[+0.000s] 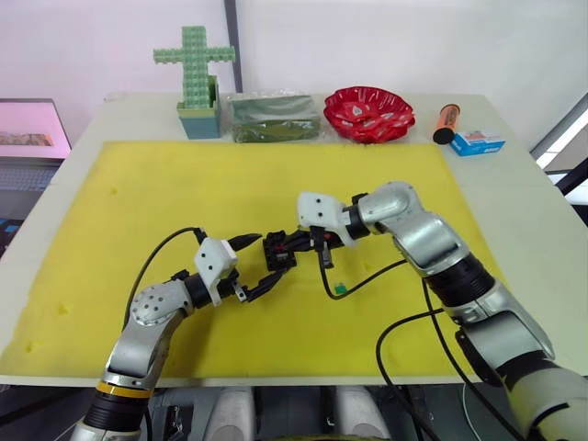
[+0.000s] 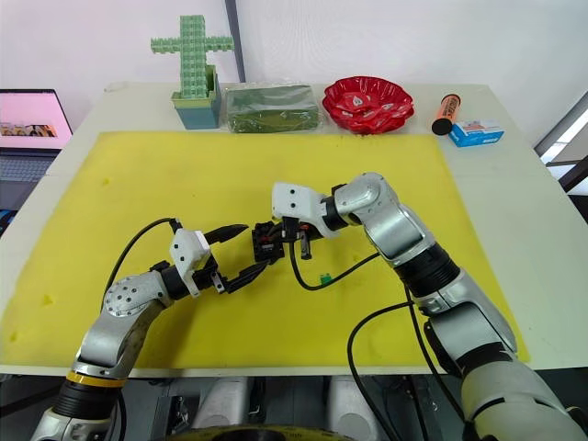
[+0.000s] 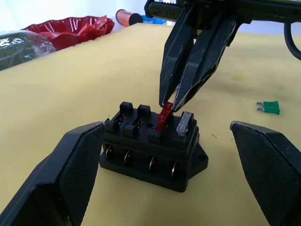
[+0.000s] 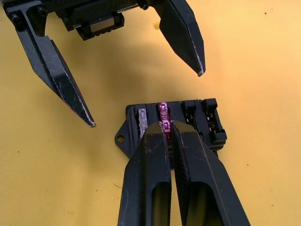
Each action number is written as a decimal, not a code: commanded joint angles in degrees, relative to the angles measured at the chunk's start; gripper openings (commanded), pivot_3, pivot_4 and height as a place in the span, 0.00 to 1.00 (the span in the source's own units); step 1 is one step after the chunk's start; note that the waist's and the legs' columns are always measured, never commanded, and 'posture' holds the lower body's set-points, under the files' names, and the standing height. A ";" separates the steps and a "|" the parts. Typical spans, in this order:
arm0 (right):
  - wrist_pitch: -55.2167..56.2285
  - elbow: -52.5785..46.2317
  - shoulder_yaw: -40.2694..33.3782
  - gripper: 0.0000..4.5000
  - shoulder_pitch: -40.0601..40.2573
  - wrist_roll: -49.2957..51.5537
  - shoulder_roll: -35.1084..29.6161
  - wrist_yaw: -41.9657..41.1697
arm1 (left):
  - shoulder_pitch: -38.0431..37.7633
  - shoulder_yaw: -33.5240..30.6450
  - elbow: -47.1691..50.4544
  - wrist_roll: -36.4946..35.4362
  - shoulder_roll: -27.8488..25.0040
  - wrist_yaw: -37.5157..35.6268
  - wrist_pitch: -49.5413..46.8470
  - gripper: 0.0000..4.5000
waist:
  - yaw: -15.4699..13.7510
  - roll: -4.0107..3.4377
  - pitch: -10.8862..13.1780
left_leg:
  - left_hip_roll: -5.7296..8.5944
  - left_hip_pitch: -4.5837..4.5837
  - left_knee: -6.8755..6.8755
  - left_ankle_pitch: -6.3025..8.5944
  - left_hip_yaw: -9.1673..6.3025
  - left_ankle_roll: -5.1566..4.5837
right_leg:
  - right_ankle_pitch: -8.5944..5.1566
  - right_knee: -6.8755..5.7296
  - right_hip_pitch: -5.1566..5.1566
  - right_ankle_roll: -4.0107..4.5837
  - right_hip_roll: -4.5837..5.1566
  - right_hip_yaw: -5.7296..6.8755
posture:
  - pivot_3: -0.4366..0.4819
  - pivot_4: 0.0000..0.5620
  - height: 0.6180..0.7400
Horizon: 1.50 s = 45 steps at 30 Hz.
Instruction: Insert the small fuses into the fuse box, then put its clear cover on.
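Low in the frame, left of centre, the left pincer is sitting spread wide on the yellow mat, its two black fingers splayed to either side of the fuse box and gripping nothing. In the left wrist view those fingers are standing well apart from the box walls, not touching them.

The fuse box itself is lying at the centre of the frame, flat on the mat, a small black block with slots across its top. A grey fuse is sitting in the end slot. Just beside it, the red fuse is standing tilted in the neighbouring slot, only partly down. The two remaining slots are showing bare metal contacts.

The right pincer is reaching in from the centre right, pointing down at the box, its fingers pressed nearly together and pinching the top of the red fuse. The right wrist view is showing the same grip, the fingertips closing over the red piece above the box.

To the lower right of the box, the green fuse is lying loose on the mat, near a black cable.

Along the far table edge, from upper left to upper right, are standing a green brick cross, a clear-wrapped green package, a red bowl, an orange tube and a small blue-and-white box.
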<state>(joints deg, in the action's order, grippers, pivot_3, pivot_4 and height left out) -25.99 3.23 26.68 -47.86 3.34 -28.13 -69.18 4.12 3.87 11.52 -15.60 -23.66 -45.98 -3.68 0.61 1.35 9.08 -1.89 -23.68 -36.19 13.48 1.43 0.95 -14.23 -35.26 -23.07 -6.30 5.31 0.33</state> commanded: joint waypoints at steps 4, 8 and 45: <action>1.88 1.75 -0.21 0.00 -2.38 -0.76 0.99 -0.79 | -0.55 0.65 2.66 -0.50 -0.28 0.07 -0.96 1.00 | 0.03 0.00 0.00 | 0.00 0.01 0.00 0.00 0.00 0.00 | 0.00 -0.01 0.00 0.00 0.00 0.00 | 0.48 0.27 1.00; 3.76 4.95 0.14 0.00 -3.64 -1.46 1.39 -2.05 | -0.23 0.69 2.50 -0.39 -0.16 0.07 -1.13 1.00 | 0.03 0.00 0.00 | 0.00 0.07 0.01 0.00 0.01 0.00 | 0.00 -0.02 0.04 0.00 0.00 0.00 | 0.48 0.27 1.00; 8.31 12.50 -0.51 0.00 -9.39 -3.59 2.33 -10.70 | -0.80 -0.16 1.56 -0.14 -0.35 1.10 0.56 1.00 | 0.03 -0.02 0.01 | 0.00 0.20 0.04 0.00 0.01 0.01 | 0.00 0.01 0.19 0.00 0.00 0.00 | 0.48 0.27 1.00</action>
<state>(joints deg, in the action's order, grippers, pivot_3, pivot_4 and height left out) -18.99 16.25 27.13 -55.19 -0.19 -26.00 -80.08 3.50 4.05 11.98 -15.53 -23.69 -44.95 -4.26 0.64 1.34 9.09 -1.89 -23.48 -36.15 13.48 1.44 0.96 -14.23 -35.25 -22.88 -6.30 5.31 0.33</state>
